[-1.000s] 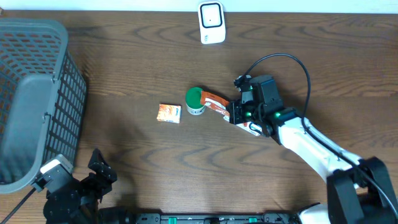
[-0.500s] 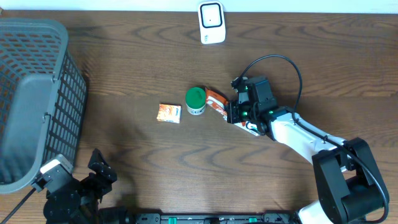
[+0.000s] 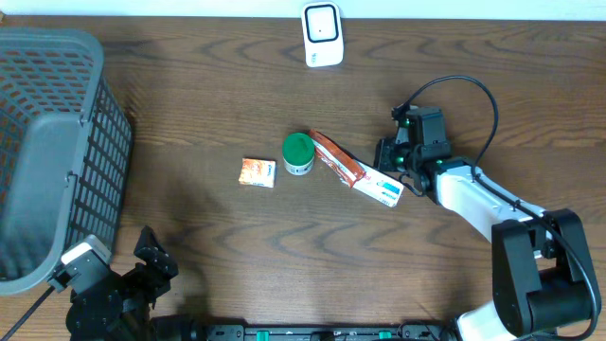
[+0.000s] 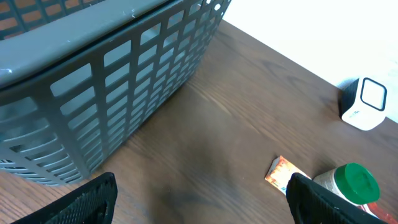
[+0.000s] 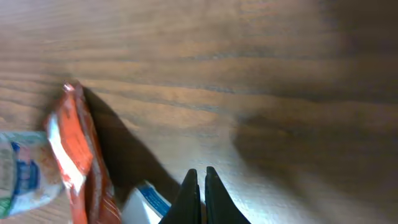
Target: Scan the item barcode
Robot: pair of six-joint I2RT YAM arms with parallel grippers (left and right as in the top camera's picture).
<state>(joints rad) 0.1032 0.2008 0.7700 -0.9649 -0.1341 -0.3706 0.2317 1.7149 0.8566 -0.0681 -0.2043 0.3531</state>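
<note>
An orange packet [image 3: 355,170] and a white packet lie overlapping on the brown wooden table [image 3: 208,85], the orange one touching the small green-lidded white jar [image 3: 298,153]. The right gripper [image 5: 200,186] sits just beside the white packet, fingers pressed together, gripping nothing. The left gripper [image 4: 200,186] hangs spread wide and empty near the grey plastic basket [image 4: 124,81].

Right arm [image 3: 473,194] reaches from near right toward centre, low; right gripper [image 5: 200,186] jaws pressed together. Left gripper [image 4: 201,182] near left, jaws wide apart.
</note>
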